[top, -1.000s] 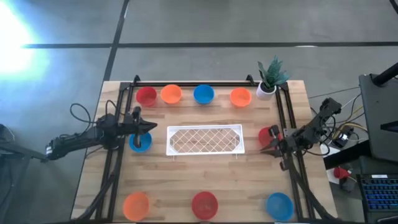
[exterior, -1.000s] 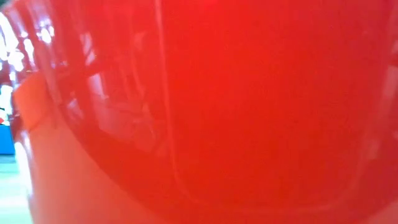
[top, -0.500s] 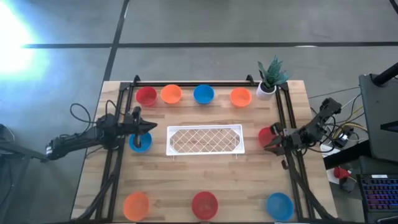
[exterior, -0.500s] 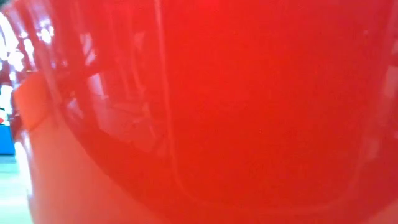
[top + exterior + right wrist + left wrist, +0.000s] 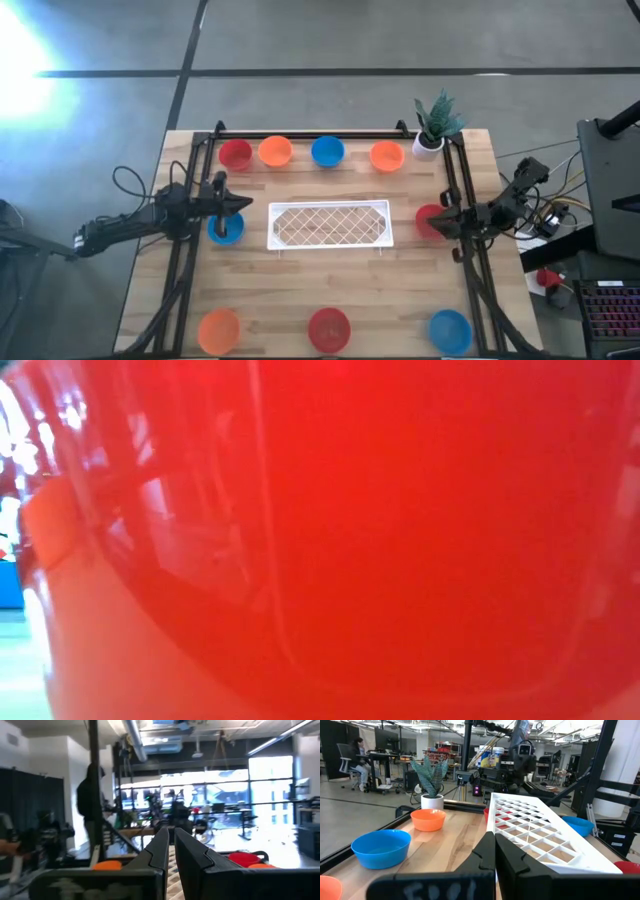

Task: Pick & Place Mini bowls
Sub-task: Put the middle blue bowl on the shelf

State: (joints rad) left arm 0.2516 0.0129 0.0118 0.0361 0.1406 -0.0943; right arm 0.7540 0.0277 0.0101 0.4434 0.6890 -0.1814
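The wooden desk point(image 5: 330, 280) carries 9 mini bowls, a white lattice tray point(image 5: 329, 224) and a small potted plant point(image 5: 432, 124).

Left side: the left pincer point(image 5: 236, 204) hangs at the near-left end of the tray. Its 2 fingers are pressed together with nothing between them, as the left wrist view confirms. A blue mini bowl point(image 5: 225, 229) lies beneath the pincer, whose fingertips reach past it; whether they touch its rim cannot be told.

Back row, left to right: red mini bowl point(image 5: 235, 154), orange mini bowl point(image 5: 274, 151), blue mini bowl point(image 5: 327, 151), orange mini bowl point(image 5: 386, 155). The plant stands at the back-right corner, just beside the last orange bowl.

Front row, left to right: orange mini bowl point(image 5: 218, 328), red mini bowl point(image 5: 328, 327), blue mini bowl point(image 5: 449, 330). All 3 lie well apart from both pincers.

Right side: the right pincer point(image 5: 441, 220) is at the right end of the tray, positioned over a red mini bowl point(image 5: 429, 219) that shows partly beneath it. In the right wrist view, the 2 fingers meet with nothing held. Whether they touch the bowl cannot be told.

In the low view, a red bowl wall point(image 5: 400, 530) fills nearly the whole picture.
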